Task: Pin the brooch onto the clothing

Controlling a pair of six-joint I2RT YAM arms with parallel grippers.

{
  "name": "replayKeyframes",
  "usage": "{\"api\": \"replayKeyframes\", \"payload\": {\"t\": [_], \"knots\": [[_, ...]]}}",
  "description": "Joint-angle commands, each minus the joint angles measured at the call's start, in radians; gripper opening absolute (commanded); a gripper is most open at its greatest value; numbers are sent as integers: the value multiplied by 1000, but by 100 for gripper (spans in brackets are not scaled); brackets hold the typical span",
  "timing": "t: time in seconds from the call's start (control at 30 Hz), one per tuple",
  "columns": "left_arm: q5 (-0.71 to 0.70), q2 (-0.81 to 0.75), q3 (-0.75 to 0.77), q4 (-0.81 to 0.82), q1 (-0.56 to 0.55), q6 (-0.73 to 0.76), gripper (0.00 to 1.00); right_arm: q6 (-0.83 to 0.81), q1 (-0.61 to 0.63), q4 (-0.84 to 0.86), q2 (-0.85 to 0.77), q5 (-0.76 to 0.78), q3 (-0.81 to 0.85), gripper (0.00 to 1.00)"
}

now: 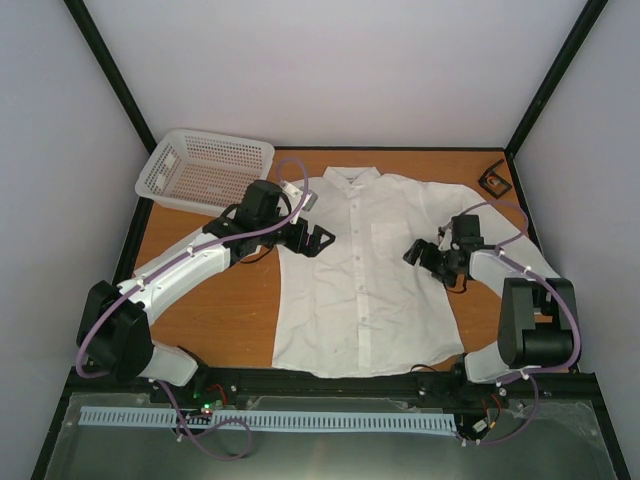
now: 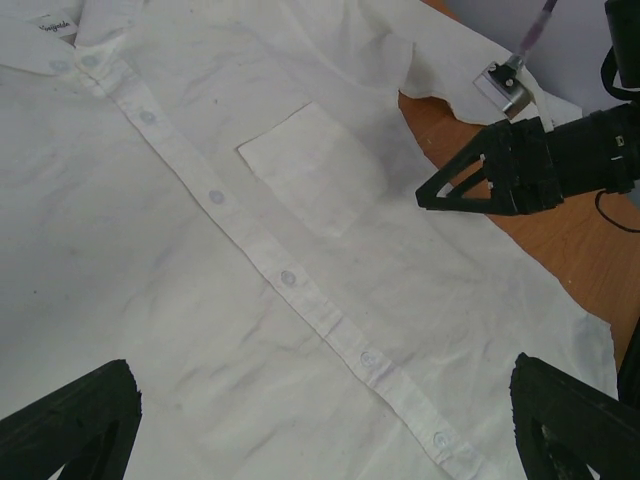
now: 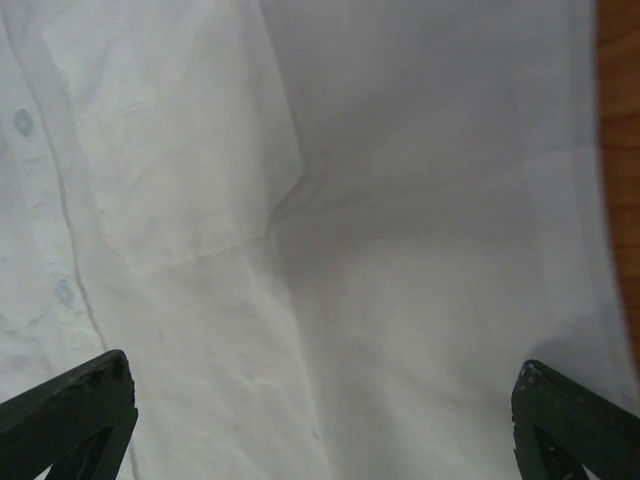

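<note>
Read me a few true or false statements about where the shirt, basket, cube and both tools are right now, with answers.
1. The shirt lies flat, collar toward the far edge. True.
2. The left tool is shut on the collar. False: it is open over the shirt, holding nothing.
3. The white basket sits at the far left. True.
4. The right tool holds the black cube. False: the cube sits at the far right corner; the tool is open near the pocket.
</note>
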Motion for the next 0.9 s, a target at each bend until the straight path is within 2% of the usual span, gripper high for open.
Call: {"api": "replayKeyframes", "payload": {"t": [0.0,0.13,0.27,0.33,0.5,0.6,0.67,0.73,0.87], "knots": [[18,-9,13,23,8,10,100,-25,1,-121,-39,175,106,100],[23,-11,7,29,8,9,100,-95,-43,-143,4,432,352,100],[1,-20,6,27,8,14,100,-210,-123,17,81,607,445,100],[-2,-24,6,26,8,14,100,-267,-174,66,150,629,484,100],[-1,-25,4,28,8,14,100,-303,-263,-22,388,649,694,100],[-2,-21,2,29,8,16,100,-299,-292,-80,503,661,811,89],[-6,-16,1,28,8,16,100,-299,-303,-99,562,656,872,85],[-9,-10,2,28,8,16,100,-298,-312,-128,620,648,939,73],[-10,2,1,27,8,16,100,-275,-326,-154,705,600,1018,57]]}}
